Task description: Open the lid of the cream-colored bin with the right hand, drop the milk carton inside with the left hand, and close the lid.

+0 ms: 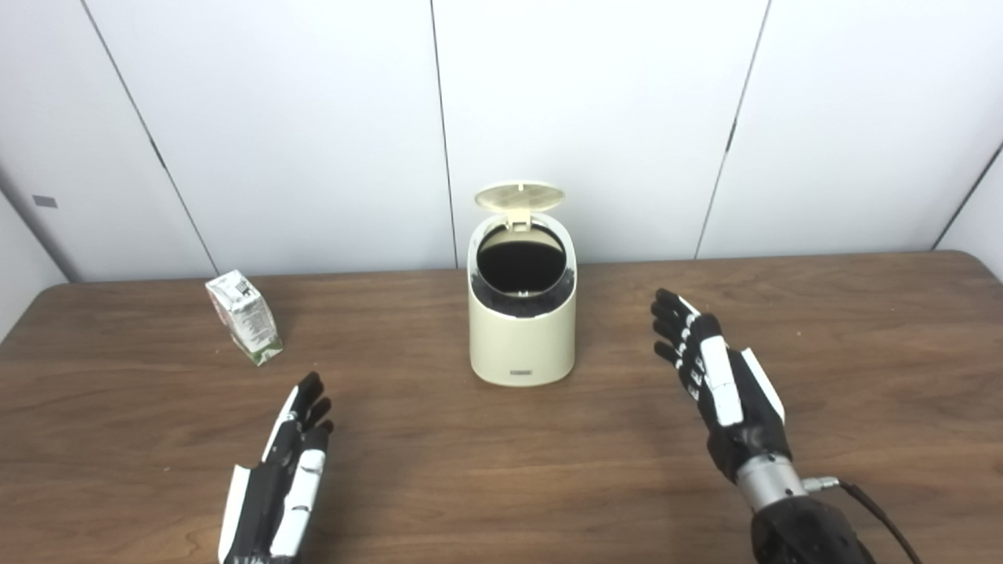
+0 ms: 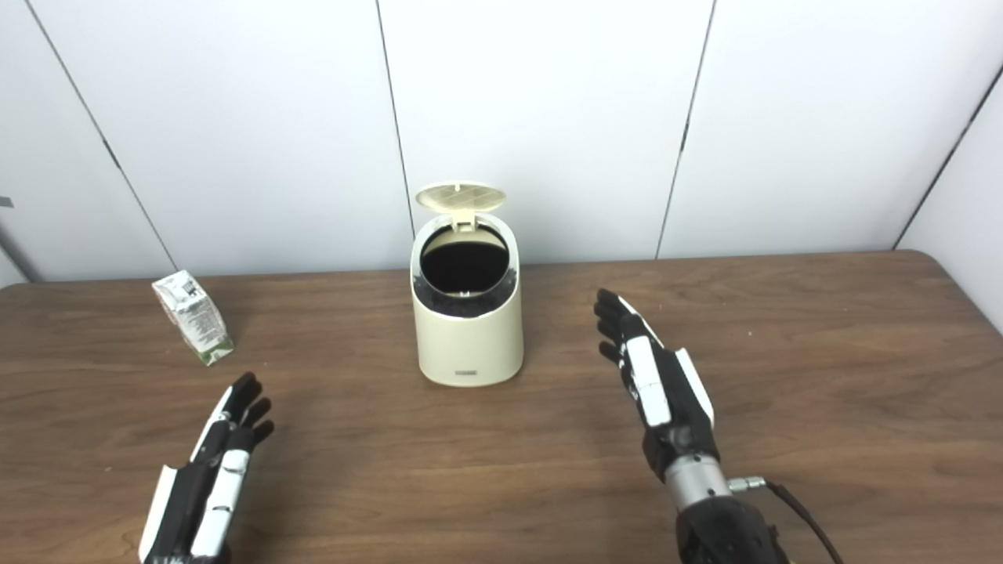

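Bin: cream body, dark interior, black liner edge at rim. Lid: cream, faint grid pattern on underside. Milk carton: white with dark print, green at base. Left hand, right hand: black with white panels. Table: dark brown wood grain. Wall: white panels, dark seams.

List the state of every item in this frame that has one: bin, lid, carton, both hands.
Cream-colored bin: upright on the table, mouth uncovered.
Lid: open, flipped up at the back hinge.
Milk carton: on the table left of the bin, standing upright, not held.
Left hand: open, holds nothing, short of the carton.
Right hand: open, holds nothing, right of the bin, not touching it.
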Robot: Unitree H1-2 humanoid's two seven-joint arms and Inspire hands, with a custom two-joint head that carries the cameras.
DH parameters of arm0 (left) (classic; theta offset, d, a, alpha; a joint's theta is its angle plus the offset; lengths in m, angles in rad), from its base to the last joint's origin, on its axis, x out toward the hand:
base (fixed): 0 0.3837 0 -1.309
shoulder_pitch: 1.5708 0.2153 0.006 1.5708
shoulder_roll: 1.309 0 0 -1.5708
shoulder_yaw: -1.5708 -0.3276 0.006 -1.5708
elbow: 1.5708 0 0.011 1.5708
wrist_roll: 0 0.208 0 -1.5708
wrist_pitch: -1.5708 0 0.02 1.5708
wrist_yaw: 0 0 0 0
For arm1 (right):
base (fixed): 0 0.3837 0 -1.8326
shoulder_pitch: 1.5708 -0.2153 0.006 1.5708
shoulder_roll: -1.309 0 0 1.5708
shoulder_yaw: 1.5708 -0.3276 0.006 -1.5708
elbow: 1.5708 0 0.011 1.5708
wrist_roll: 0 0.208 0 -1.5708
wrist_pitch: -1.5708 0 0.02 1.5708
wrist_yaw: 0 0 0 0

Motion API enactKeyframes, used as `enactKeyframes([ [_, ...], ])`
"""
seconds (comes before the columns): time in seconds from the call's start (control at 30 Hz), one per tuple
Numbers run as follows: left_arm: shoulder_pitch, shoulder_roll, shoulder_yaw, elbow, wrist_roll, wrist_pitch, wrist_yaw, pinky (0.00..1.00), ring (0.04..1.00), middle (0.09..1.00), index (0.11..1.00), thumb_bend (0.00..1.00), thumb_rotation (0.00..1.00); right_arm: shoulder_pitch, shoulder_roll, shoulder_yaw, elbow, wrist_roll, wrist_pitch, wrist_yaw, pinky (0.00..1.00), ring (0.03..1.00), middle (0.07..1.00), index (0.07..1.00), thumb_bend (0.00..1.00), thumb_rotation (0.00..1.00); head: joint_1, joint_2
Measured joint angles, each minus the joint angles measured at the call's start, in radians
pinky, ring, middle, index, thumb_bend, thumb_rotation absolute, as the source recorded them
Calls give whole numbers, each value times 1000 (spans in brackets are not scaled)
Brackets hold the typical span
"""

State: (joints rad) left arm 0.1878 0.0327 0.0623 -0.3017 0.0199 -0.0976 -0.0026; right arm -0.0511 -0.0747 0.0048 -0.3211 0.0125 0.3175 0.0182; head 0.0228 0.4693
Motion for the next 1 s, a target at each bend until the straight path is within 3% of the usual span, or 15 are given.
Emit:
enactKeyframes([
  [0.1,-10,3,30,-12,-7,12,7,974,970,969,1000,352,788,44,-7,-16,-13,2,-34,-1,967,972,961,948,613,1000,17,-1],
  [0.23,-45,9,70,-18,-11,45,26,985,963,962,1000,395,702,69,-14,-33,-5,10,-133,1,980,976,965,955,611,1000,43,0],
  [0.3,-59,21,81,-22,-5,57,31,994,957,952,998,434,543,73,-15,-51,12,25,-173,4,968,972,961,953,591,1000,87,6],
  [0.43,-79,36,108,-47,60,79,65,908,909,923,974,493,383,89,-19,-70,19,79,-175,22,970,970,960,948,556,1000,170,3],
  [0.47,-85,36,111,-48,81,79,73,888,899,915,964,510,365,93,-19,-71,19,91,-175,26,973,971,958,945,538,1000,170,3],
  [0.5,-89,36,112,-48,101,79,79,877,895,913,962,520,355,95,-19,-71,19,101,-175,30,974,967,953,944,526,1000,222,-1],
  [0.63,-96,29,111,-48,135,79,91,838,889,911,953,546,290,100,-19,-77,16,112,-175,37,968,966,954,953,522,1000,313,-11],
  [0.73,-104,14,120,-43,144,79,119,794,877,911,942,563,193,100,-35,-80,18,137,-178,62,908,946,938,947,573,1000,347,-17],
  [0.8,-115,6,123,-34,165,79,142,784,877,914,944,583,154,100,-55,-83,26,147,-194,78,815,898,901,914,621,1000,358,-21],
  [1.0,-154,23,142,31,197,79,164,871,909,948,967,702,113,99,-60,-96,41,162,-201,78,704,815,810,816,657,911,379,-32],
])
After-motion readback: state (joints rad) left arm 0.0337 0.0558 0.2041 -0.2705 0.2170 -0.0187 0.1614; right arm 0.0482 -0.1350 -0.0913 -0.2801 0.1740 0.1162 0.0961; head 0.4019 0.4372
